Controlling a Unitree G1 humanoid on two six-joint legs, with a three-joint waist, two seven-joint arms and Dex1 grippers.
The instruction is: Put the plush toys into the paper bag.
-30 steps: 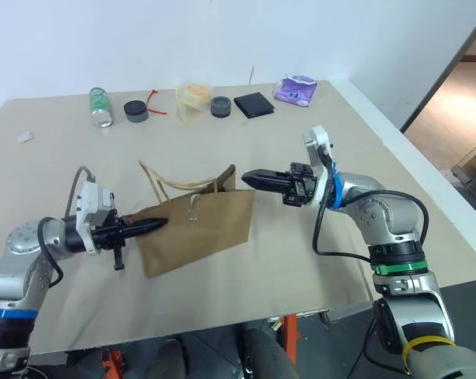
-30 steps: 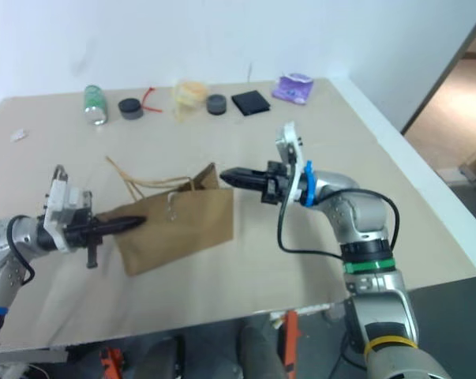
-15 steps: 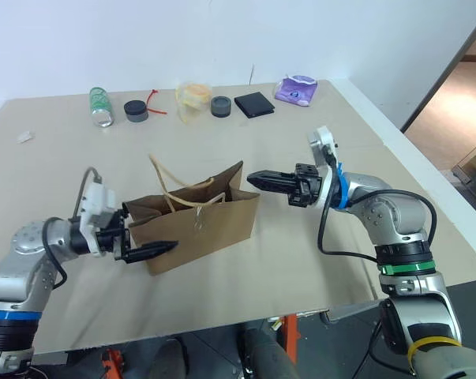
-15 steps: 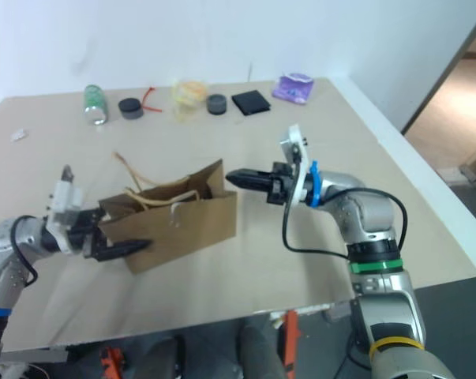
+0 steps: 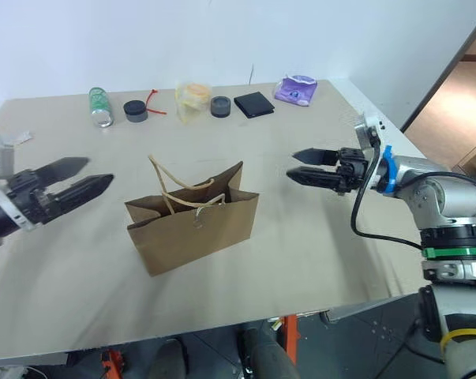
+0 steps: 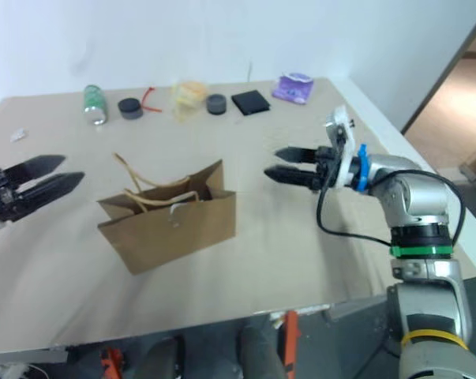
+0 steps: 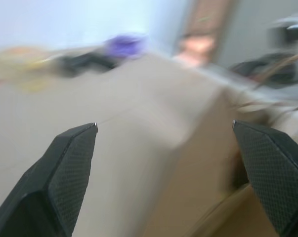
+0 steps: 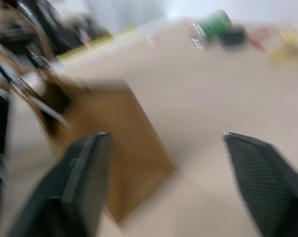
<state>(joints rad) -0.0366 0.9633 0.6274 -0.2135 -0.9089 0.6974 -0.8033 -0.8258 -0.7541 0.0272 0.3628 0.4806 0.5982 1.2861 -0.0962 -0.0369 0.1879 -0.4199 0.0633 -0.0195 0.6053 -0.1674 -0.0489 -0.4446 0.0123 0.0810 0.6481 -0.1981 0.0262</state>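
Observation:
The brown paper bag (image 5: 194,227) stands upright near the middle of the table, mouth open, with its cord handles (image 5: 174,188) flopped over the rim. It shows blurred in the right wrist view as the paper bag (image 8: 111,148). The plush toys are out of view; the inside of the bag cannot be seen. My left gripper (image 5: 98,171) hangs open to the left of the bag, well apart from it and holding nothing. To the bag's right my right gripper (image 5: 293,166) is open and empty, pointing toward it across a gap.
Along the table's far edge lie a green can (image 5: 100,106), a black puck (image 5: 136,110), a red tie (image 5: 152,101), a yellowish crinkled packet (image 5: 193,96), a dark puck (image 5: 220,106), a black wallet (image 5: 253,104) and a purple-white packet (image 5: 295,89). A white scrap (image 5: 23,137) lies far left.
Both grippers were shut at the bag's two sides; they have opened and drawn away outward. The bag has gone from slumped to standing upright on its own.

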